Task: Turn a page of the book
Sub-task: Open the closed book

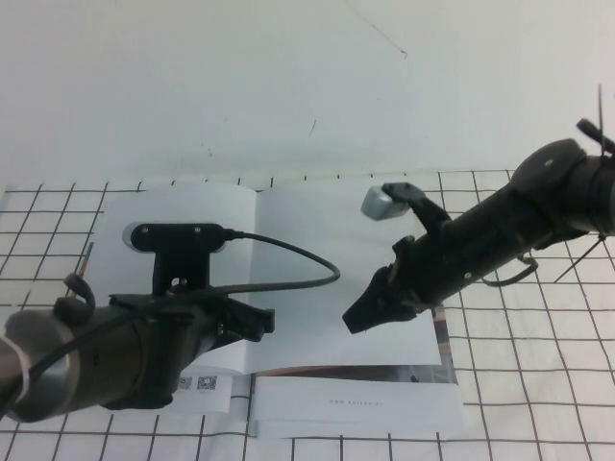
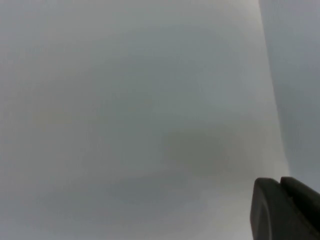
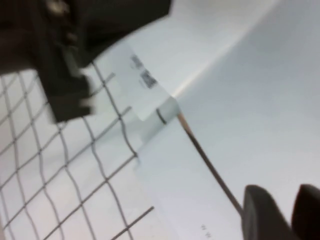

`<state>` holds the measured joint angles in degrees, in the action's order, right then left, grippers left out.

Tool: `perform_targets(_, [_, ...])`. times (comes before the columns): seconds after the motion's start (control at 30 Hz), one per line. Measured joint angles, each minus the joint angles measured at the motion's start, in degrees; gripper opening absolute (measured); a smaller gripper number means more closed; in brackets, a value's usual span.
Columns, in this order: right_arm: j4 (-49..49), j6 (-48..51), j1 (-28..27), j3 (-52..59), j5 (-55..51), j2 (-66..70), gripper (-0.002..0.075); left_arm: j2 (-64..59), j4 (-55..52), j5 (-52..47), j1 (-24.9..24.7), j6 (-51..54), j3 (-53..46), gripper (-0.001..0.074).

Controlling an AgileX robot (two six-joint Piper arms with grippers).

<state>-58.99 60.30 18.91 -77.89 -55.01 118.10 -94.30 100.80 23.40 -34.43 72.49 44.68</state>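
The book (image 1: pixel 307 230) lies open on the grid-patterned table, both top pages blank white; printed leaves stick out below its front edge (image 1: pixel 356 401). My left gripper (image 1: pixel 261 322) sits low over the left page near the spine, its two fingers together. The left wrist view shows only blank paper (image 2: pixel 125 100) and the closed left gripper (image 2: pixel 281 200). My right gripper (image 1: pixel 356 318) hangs over the right page, near its middle. In the right wrist view the right gripper (image 3: pixel 287 212) shows a small gap between its fingers, over the white page (image 3: pixel 260 100) and nothing between them.
A white cloth with a black grid (image 1: pixel 538 384) covers the table round the book. A plain white surface (image 1: pixel 288 86) lies behind it. The left arm's camera cable (image 1: pixel 298 252) arcs over the book's spine. The left arm shows dark in the right wrist view (image 3: pixel 75 50).
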Motion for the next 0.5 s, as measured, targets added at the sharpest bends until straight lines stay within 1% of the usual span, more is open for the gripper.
perform_targets(0.07, [0.03,-0.69,0.38,0.0,0.98,2.07,0.0071,0.0,0.0,-3.55,1.46,0.24,0.0,-0.0002])
perform_targets(0.13, [0.14,-1.85,0.59,0.0,1.35,3.86,0.0031,-0.09,0.0,-6.21,2.61,0.35,0.0,-0.0002])
perform_targets(0.33, [0.46,-3.38,0.58,-0.1,2.08,5.82,0.0005,-3.52,-0.1,-9.21,4.91,0.7,0.0,-0.0002])
perform_targets(0.5, [0.55,-4.53,0.61,-0.36,2.19,6.27,0.0003,-7.85,-0.75,-10.72,5.27,1.04,0.12,-0.0002])
